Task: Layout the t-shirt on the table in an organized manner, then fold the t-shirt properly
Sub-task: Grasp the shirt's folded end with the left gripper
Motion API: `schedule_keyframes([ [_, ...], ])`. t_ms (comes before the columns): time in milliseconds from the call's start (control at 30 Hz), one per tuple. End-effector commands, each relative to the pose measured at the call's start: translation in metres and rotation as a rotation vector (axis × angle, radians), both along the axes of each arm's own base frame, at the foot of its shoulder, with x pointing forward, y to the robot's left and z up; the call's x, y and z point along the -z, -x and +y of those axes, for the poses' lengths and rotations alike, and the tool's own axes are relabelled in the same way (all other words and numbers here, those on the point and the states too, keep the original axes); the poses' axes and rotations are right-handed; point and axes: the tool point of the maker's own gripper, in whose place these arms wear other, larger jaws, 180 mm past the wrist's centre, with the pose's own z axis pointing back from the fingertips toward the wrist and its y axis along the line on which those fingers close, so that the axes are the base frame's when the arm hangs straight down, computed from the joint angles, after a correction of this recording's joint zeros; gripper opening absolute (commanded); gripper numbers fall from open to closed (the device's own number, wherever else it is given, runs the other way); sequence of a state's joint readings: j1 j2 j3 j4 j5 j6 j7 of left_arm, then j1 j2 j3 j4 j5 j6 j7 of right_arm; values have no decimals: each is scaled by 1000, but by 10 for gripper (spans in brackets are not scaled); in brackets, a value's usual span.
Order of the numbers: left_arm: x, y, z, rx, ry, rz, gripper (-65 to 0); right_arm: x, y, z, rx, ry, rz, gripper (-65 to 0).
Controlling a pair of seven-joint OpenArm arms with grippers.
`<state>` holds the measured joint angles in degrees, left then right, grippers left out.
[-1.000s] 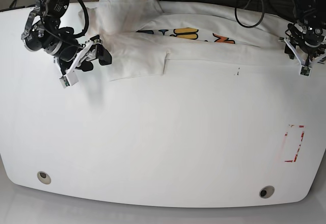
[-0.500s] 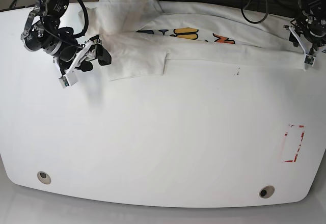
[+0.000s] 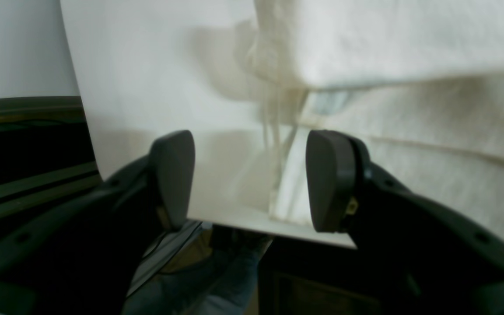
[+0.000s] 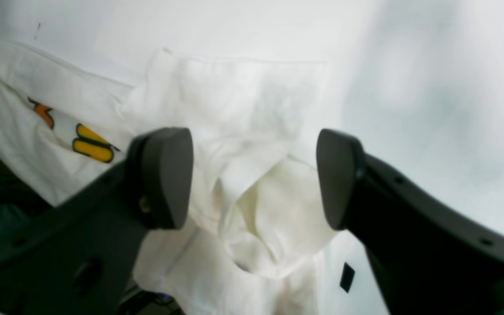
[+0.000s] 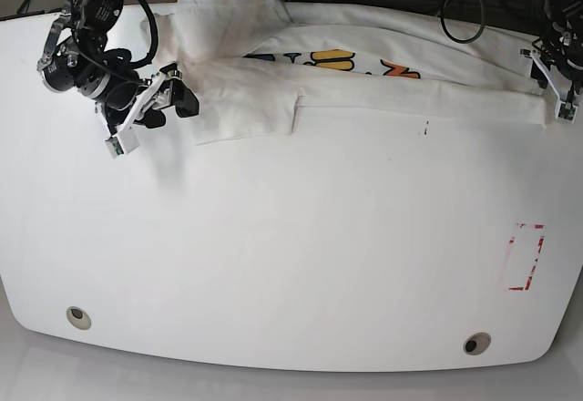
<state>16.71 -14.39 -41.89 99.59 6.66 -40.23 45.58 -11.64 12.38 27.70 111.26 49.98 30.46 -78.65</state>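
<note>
The white t-shirt [image 5: 364,87] lies along the far side of the table [image 5: 291,255], its near part folded back over the coloured letters [image 5: 332,59]. My right gripper [image 5: 150,118] stands open at the shirt's left end; in its wrist view the right gripper [image 4: 252,175] hangs above a crumpled sleeve of the t-shirt [image 4: 243,109], holding nothing. My left gripper [image 5: 557,77] is at the shirt's right end by the table's edge. In its own view the left gripper [image 3: 252,179] is open, with a corner of the t-shirt [image 3: 409,43] just beyond its fingertips.
A red tape rectangle [image 5: 526,257] marks the near right of the table. Two grommet holes [image 5: 78,317] [image 5: 476,343] sit near the front edge. Cables [image 5: 455,9] hang behind the far edge. A small dark speck [image 5: 424,129] lies below the shirt.
My left arm has moved back and to the right, from in front of the shirt's right end to the table's far right edge. The right arm and the shirt have stayed put.
</note>
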Motion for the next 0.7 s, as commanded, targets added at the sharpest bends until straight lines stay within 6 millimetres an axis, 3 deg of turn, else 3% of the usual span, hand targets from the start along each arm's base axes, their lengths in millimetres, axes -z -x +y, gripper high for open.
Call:
schedule_keyframes([
  [0,-19,-18,4,17,-25,-71,-276,-11,-7,-1,-5,-6,-47,-225],
  [100,-19,-20,2,23,-22,-72,-276,-11,-7,-1,-5,-6,-47,-225],
  [233,-25,-43,-12,59,17,-128,-276,-11,-7,-1,-5,-6,-47,-225],
  [667,-20,-64,-35,125,54,-132,-276,-11,-7,-1,-3,-7,-47,-225],
])
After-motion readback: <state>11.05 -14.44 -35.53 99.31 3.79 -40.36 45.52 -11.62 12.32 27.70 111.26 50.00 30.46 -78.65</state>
